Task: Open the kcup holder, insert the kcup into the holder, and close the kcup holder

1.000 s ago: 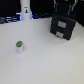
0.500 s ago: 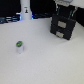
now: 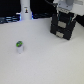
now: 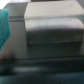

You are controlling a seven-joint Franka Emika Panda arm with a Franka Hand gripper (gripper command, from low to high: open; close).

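Note:
The kcup (image 3: 19, 46), a small white pod with a green top, stands upright on the white table at the exterior view's left, far from the arm. The kcup holder (image 3: 64, 26), a black box with pale grey handles, sits at the exterior view's upper right. My white gripper (image 3: 65, 9) hangs right over the holder's top; its fingers are too blurred to read. The wrist view is blurred and close on the holder, showing one pale grey rectangular handle (image 4: 52, 30) on the black front. The teal shape at its left edge looks like one of my fingertips.
A white upright post (image 3: 25, 10) stands at the back, with a dark blue strip (image 3: 10, 20) along the table's far edge. A teal shape (image 4: 4, 25) shows at the edge of the wrist view.
The arm has come down closer onto the kcup holder. The kcup has not moved.

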